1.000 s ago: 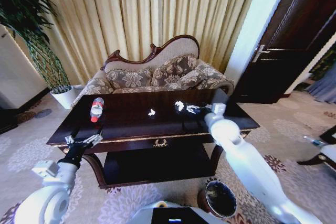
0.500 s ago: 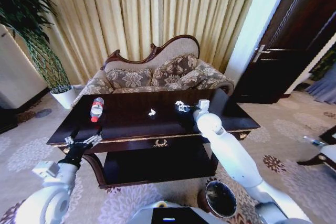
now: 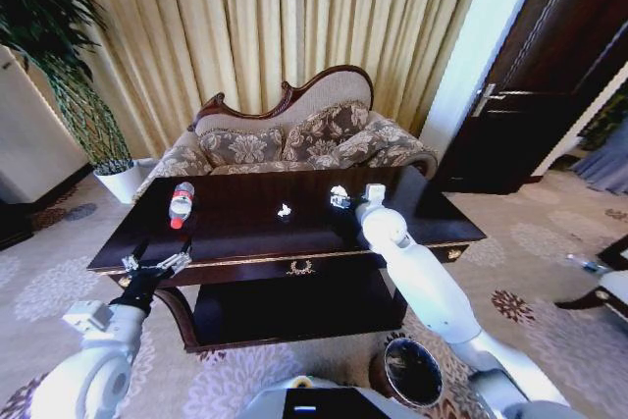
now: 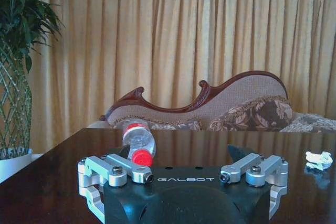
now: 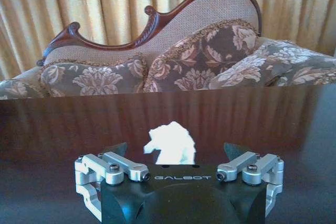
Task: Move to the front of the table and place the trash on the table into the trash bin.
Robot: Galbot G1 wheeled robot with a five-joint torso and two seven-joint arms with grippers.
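Since the earlier pictures the right arm has swung to the left over the worktop (image 3: 245, 228), and the right hand (image 3: 343, 199) has come from the right part of the dark surface to the crumpled white scrap (image 3: 339, 193) that lies toward the far edge, right of the middle. In the right wrist view this scrap (image 5: 171, 143) now sits straight ahead, between the two spread jaws of the right hand (image 5: 176, 153); the jaws are wide open and hold nothing, and I cannot tell if they already touch the paper. This means, in my judgement, that the approach to the first piece of trash is almost finished and the closing on it is not yet done. The other things have stayed where they were: a second small white scrap (image 3: 284, 210) lies near the middle of the worktop, and the plastic bottle (image 3: 181, 204) with red label lies on its side at the far left. The left hand (image 3: 154, 265) hangs at the near left edge of the worktop, also open and empty, with the bottle (image 4: 137, 142) lying beyond it. The trash bin (image 3: 412, 372) stands on the carpet at the near right, below the right arm, so nothing has gone into it yet.
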